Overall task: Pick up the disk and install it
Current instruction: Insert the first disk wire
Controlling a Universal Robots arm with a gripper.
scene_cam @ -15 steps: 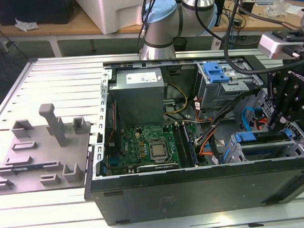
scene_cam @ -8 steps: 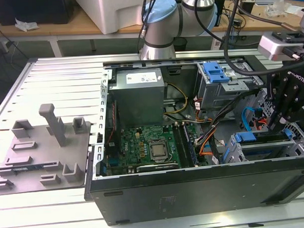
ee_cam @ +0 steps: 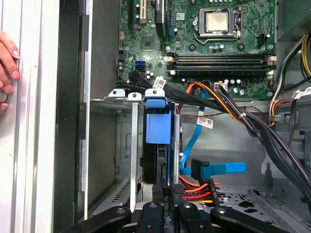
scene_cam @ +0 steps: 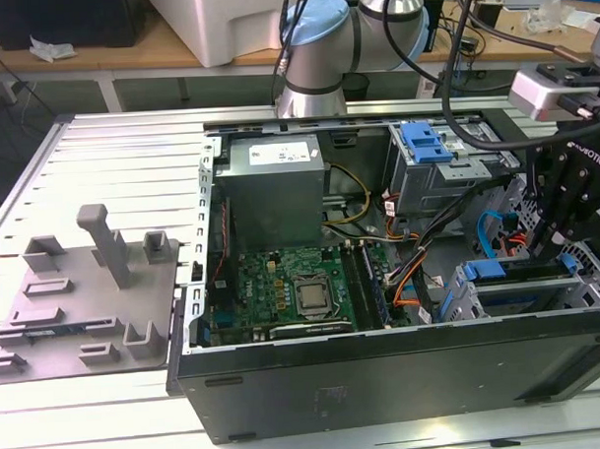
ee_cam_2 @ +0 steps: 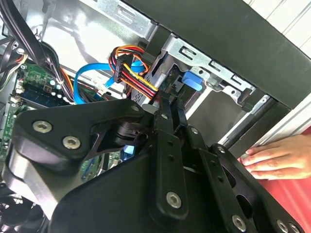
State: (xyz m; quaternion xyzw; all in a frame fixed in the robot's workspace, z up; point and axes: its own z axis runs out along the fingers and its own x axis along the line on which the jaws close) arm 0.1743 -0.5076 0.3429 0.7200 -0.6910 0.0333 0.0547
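Closed hand (ee_cam: 166, 193) bears on the disk (ee_cam: 157, 145), slotted in the drive cage (scene_cam: 458, 300), lower right of the exterior view. Risks: a skewed push jams it; adjacent power cables (ee_cam: 194, 187) snag.

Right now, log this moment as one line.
gripper: at drive cage | disk: in the cage, blue bracket showing | hand: beside case

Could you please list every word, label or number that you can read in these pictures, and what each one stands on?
White sticker on the power supply: too small to read.
White tag on the cables: too small to read.
Printed markings on the motherboard: too small to read.
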